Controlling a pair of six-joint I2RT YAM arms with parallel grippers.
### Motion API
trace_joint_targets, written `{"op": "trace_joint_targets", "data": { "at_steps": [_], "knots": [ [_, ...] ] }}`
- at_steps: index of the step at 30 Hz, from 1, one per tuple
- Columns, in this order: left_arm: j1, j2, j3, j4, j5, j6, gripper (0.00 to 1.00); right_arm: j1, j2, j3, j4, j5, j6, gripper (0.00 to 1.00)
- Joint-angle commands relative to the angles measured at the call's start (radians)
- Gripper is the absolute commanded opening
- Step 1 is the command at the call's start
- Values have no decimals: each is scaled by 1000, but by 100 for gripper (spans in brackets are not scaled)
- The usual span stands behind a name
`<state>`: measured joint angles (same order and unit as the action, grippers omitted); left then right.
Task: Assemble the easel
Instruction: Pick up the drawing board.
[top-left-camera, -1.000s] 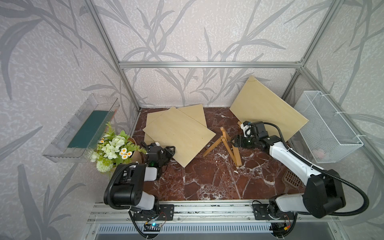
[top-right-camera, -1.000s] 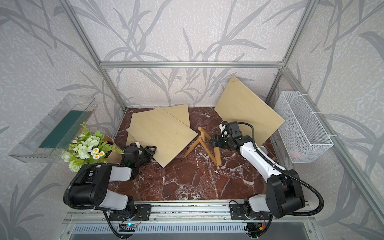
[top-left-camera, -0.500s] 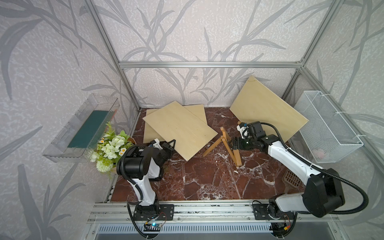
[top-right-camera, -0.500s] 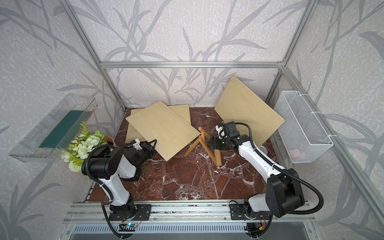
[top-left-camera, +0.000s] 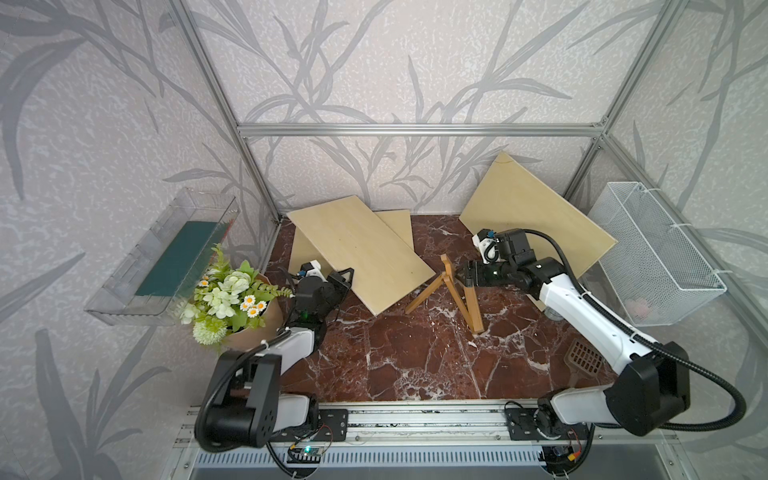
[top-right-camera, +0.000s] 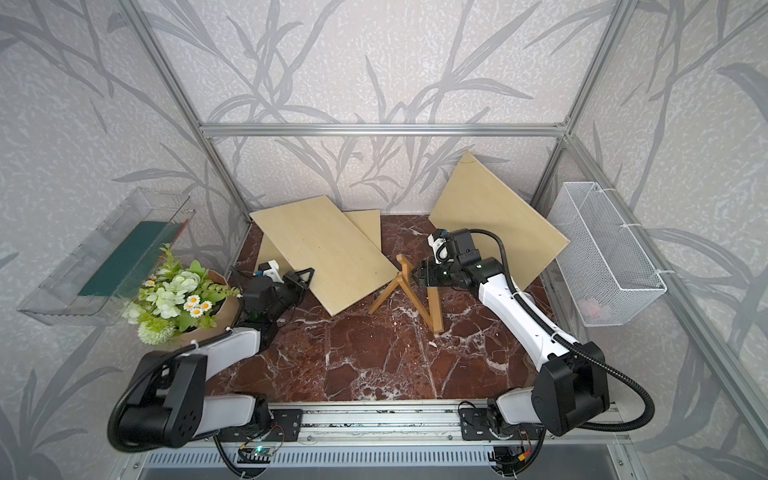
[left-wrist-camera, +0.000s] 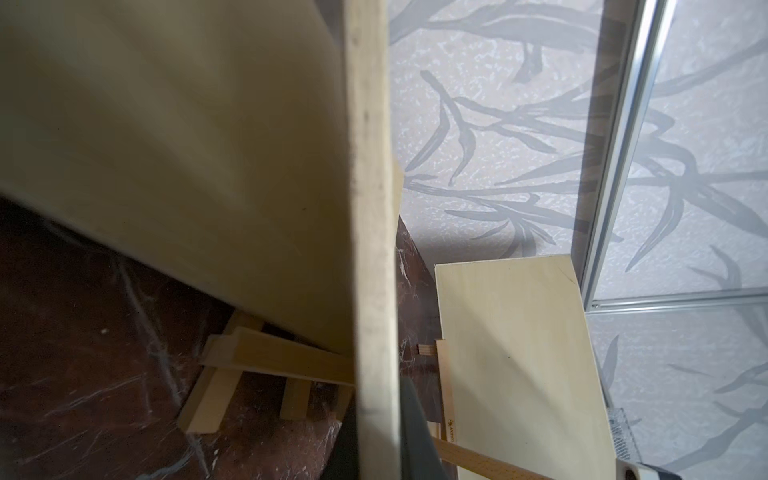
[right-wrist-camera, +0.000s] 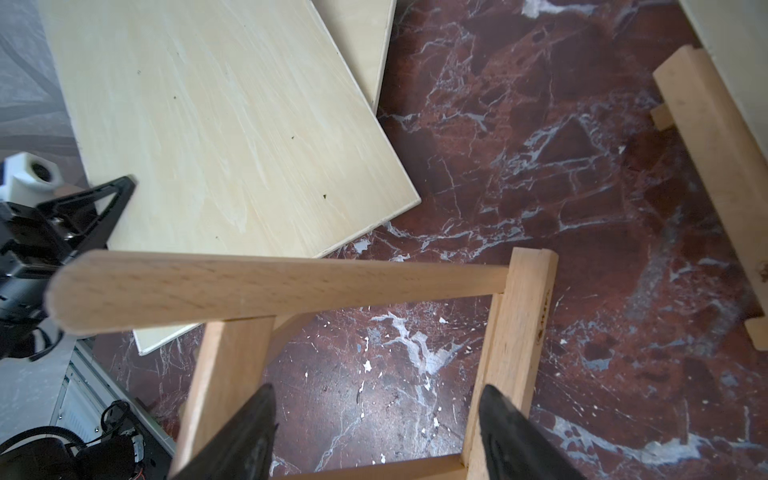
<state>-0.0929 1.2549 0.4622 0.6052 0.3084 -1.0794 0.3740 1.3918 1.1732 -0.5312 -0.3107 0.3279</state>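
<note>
The wooden easel stands on its legs mid-floor. My right gripper is at its top, jaws wide open. In the right wrist view its fingers sit between the easel's two front legs, beside them, and the right gripper has nothing pinched. My left gripper is shut on the left edge of a pale plywood board, which is tilted up off the floor. The left wrist view shows that board's edge between the left gripper's dark fingers.
A second board lies under the held one; a third leans at the back right. A wooden bar with pegs lies near it. A flower pot, wall tray, wire basket and brown grid piece line the sides.
My left gripper has shut on the board's left edge and raised it, swinging the board toward the back wall. The right gripper stays open at the easel, shifted slightly up.
</note>
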Motion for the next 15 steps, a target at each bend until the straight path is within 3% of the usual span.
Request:
{"op": "trace_joint_targets", "data": {
  "at_steps": [1,10,15],
  "knots": [
    [0,-108,92,-351,-175,327,0,3,-24,44,-29,22,-24,76],
    [10,-108,419,-650,-37,395,0,3,-39,93,3,16,-58,76],
    [11,-89,595,-749,9,401,0,3,-30,170,-52,91,-107,77]
  ]
}}
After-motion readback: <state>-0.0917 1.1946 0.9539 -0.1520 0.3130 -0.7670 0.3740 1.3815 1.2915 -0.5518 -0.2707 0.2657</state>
